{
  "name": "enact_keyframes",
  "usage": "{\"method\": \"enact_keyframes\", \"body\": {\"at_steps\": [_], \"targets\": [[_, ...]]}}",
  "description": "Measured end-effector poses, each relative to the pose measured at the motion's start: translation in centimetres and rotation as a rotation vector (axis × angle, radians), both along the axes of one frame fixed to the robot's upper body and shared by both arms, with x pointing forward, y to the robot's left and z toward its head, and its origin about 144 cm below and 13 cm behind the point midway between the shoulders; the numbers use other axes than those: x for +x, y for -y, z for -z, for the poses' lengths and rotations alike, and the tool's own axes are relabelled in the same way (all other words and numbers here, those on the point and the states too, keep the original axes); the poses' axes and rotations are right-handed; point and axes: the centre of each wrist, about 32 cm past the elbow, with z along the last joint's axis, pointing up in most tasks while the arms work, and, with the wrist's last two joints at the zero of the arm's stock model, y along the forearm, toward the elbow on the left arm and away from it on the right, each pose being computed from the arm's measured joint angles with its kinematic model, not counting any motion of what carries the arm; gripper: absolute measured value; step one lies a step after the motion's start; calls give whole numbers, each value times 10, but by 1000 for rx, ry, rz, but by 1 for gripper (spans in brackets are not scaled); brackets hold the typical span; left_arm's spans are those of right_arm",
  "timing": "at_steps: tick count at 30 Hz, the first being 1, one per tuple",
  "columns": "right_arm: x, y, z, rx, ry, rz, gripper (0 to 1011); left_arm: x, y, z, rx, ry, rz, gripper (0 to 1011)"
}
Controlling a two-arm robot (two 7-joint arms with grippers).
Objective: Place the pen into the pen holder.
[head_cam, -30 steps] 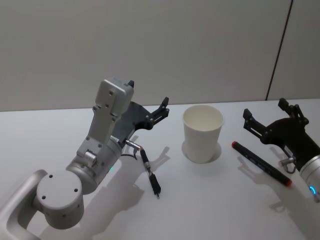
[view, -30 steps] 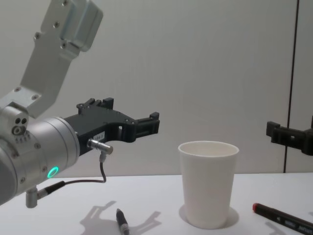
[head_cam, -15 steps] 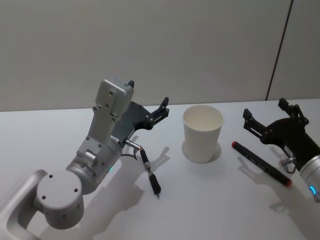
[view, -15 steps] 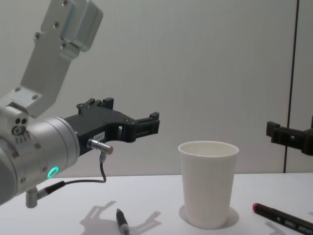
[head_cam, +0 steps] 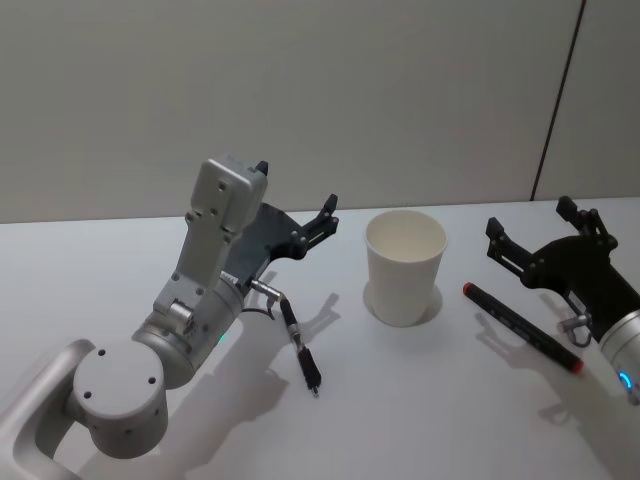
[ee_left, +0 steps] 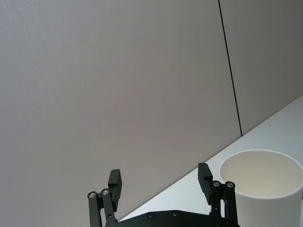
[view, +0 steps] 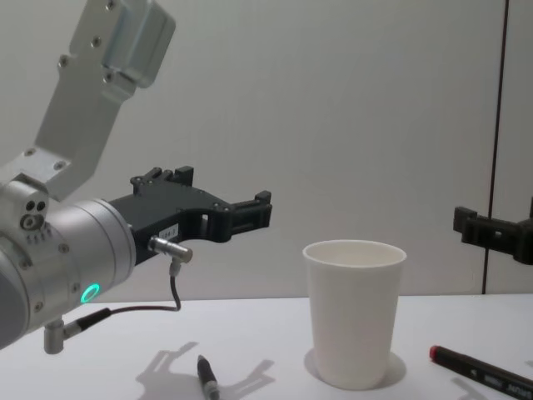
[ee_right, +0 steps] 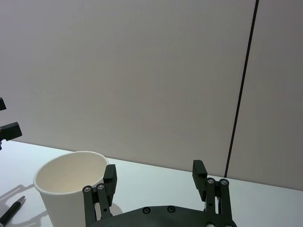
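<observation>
— What lies across the lower frame?
— A plain white table [head_cam: 420, 430]. Left of centre hangs the left gripper [head_cam: 296, 185], jaws spread and empty; the right gripper [head_cam: 529, 217] (also spread, holding nothing) is at the right edge.
— And the pen?
— A white paper cup [head_cam: 405, 270] stands upright at centre; the black red-tipped marker pen [head_cam: 520, 327] lies flat to its right, apart.

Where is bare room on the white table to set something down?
Free: the white table in front of the white paper cup, between the black pen and the black red-tipped pen. Crowded: beside the cup, under the open left gripper and right gripper.
</observation>
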Motion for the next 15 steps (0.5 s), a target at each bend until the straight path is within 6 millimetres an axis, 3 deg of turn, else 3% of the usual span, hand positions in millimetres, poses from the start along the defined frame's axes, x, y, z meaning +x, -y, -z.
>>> {"method": "enact_keyframes", "body": {"at_steps": [15], "targets": [[-1, 9, 0, -1, -6, 8, 1001, 0, 0, 0, 0, 0, 0, 1001]]}}
